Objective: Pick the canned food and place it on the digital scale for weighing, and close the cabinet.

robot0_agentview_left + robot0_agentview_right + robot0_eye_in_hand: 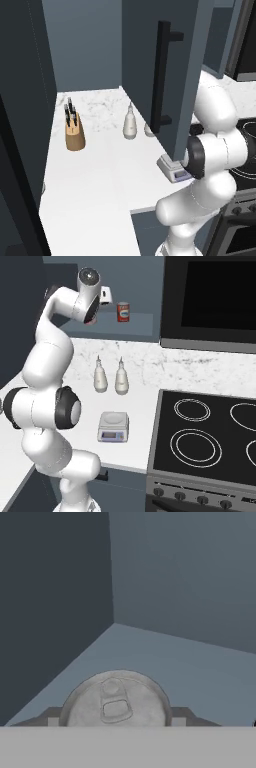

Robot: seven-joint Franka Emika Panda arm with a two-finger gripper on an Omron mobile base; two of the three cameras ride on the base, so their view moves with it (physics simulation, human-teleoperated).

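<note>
The cabinet (175, 55) is standing open, its door swung out over the counter (95, 170). The arm is reaching up into it, the gripper's fingers on either side of the can (123, 311), which is sitting upright on the cabinet shelf (140, 320); whether the jaws are open is not showing. The scale (113, 427) is resting bare on the counter, near two white bottles (100, 376). A knife block (74, 131) is standing farther left.

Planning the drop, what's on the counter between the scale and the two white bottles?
Nothing: in the right base view, bare counter separates the scale from the bottles.
</note>
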